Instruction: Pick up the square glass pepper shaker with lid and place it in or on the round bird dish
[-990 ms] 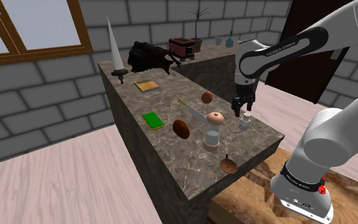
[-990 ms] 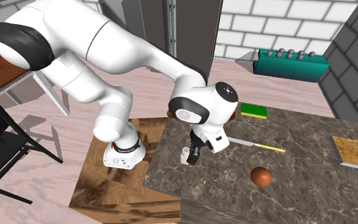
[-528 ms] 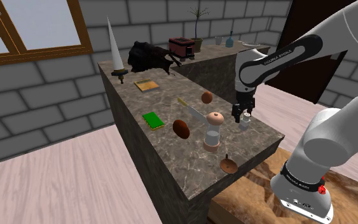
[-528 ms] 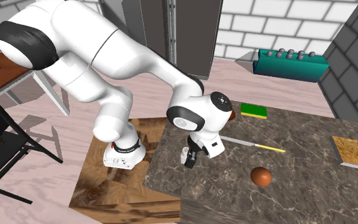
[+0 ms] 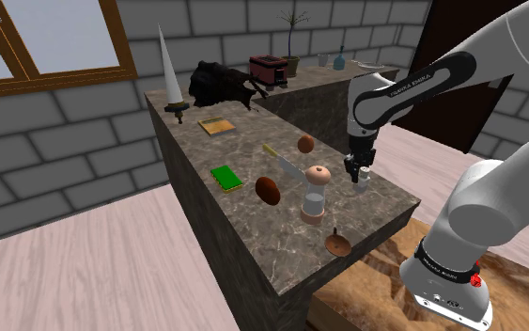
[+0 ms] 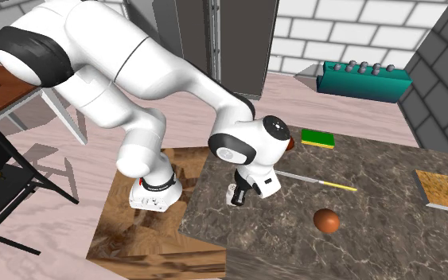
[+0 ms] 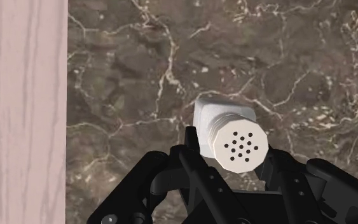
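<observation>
1. Where the dark, white-veined marble tabletop comes to its near end by the wood-grained stand, the pepper shaker stands upright close to the edge on the shoulder view's right. It has a pale squarish body under a white perforated lid.
2. The gripper hangs over it, jaws closed against two opposite sides of the shaker, whose base rests on the tabletop.
3. Just to the shoulder view's left of the shaker stands a pale pedestal piece with a round brown top. A small round brown dish sits at the near corner, apart from the shaker.
4. Farther along the tabletop lie a dark brown oval, a brown egg shape, a yellow-handled knife, a green pad and a tan board.
5. At the far end are a tall white cone, a black bag, a red box and a potted plant.
6. Grey stone-block walls enclose the room, with a wood-framed window at the far left, a dark door behind the arm, and a pale plank floor.
7. In the second exterior view a teal box with grey knobs sits by the far wall.
</observation>
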Robot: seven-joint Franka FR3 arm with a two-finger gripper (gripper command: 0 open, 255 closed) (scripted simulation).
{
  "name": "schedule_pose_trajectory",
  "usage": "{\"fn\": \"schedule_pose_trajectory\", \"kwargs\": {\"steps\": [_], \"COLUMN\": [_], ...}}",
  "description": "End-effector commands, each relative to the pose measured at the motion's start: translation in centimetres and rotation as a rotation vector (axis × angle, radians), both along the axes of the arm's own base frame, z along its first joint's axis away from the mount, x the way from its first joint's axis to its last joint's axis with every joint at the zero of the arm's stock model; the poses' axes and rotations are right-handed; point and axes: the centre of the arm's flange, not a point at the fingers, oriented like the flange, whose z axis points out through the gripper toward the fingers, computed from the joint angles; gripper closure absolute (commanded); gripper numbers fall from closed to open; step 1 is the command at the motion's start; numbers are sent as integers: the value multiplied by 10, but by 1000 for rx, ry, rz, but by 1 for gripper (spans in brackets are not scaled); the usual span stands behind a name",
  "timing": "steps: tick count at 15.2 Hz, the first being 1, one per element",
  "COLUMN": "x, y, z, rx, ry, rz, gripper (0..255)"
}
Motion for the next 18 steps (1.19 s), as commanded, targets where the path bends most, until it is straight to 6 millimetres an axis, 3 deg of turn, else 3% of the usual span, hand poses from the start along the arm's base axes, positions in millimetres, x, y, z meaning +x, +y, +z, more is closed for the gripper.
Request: {"fn": "schedule_pose_trajectory", "kwargs": {"steps": [1,8,18], "x": [0,0,0], "y": [0,0,0], "z": [0,0,53], "rx": [0,0,0], "ry": [1,0,0], "rz": [0,0,0], "gripper": [255,255,255]}}
